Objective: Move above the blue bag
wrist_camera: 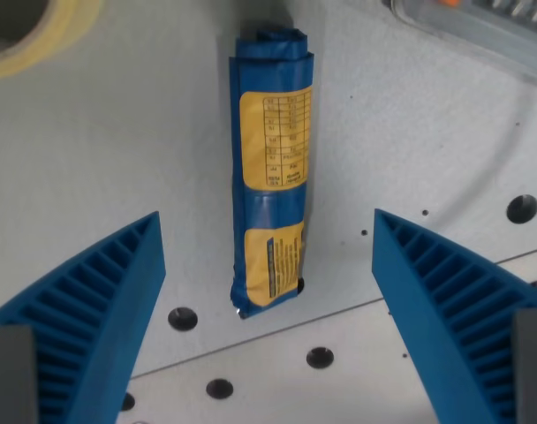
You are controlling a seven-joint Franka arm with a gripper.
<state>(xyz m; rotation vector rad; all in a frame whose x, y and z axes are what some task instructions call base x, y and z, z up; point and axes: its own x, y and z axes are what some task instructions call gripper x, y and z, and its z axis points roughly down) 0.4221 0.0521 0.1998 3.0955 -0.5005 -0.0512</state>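
Hand (268, 234) hanging over the tabletop (118, 159), its two blue fingers (92, 300) spread wide apart and gripping nothing. Between them, the rolled blue bag (270, 168) is lying lengthwise from twelve to six o'clock; a tape roll (30, 40) is sitting at eleven o'clock.

The blue bag (271, 168) carries two yellow labels, the upper printed with a dark grid of lines, the lower with a dark block of text. The ribbed fingers (101, 305) are the same bright blue. The desk (109, 150) is pale grey, dotted with dark round holes.
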